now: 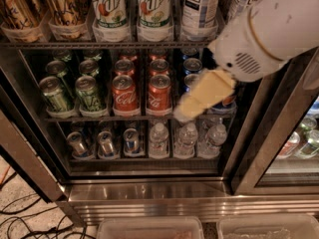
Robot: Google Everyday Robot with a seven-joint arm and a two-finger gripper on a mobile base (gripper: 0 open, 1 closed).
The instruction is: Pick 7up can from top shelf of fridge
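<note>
7up can (154, 9) stands on the top shelf (35, 44); hand (188, 109) hangs centre-right, grip unclear.

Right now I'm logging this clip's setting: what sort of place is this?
Likely a shop or office drinks corner: a display fridge, 7up cans on its top shelf, cola cans and water bottles below. The gripper hangs before the middle rack.

Hand (192, 108) ctr-right, tilted down-left, prob. empty.
</note>
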